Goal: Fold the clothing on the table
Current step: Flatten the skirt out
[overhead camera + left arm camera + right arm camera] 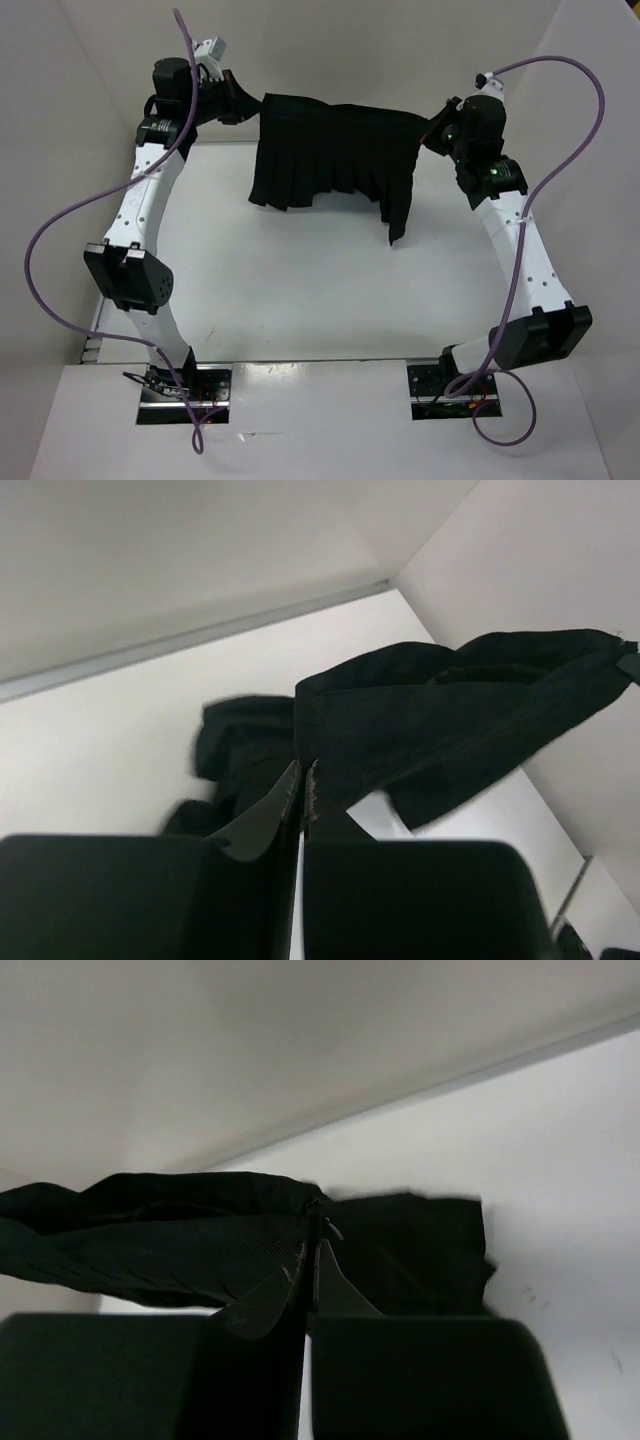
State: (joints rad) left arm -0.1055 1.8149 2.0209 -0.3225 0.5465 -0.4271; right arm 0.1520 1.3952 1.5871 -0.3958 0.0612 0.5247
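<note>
The left hand (247,108) is raised over the far left part of the table (300,300). Its fingers are pinched closed on the upper left corner of the clothing (330,150). The black pleated garment hangs spread between the two hands like a curtain, with its top edge roughly level. Its hem drops toward the far half of the table, and a longer flap droops lower on the right side. Whether the hem touches the surface cannot be told. At the far right, the right hand (433,130) is clamped tight on the upper right corner, with fabric bunched at its fingertips.
</note>
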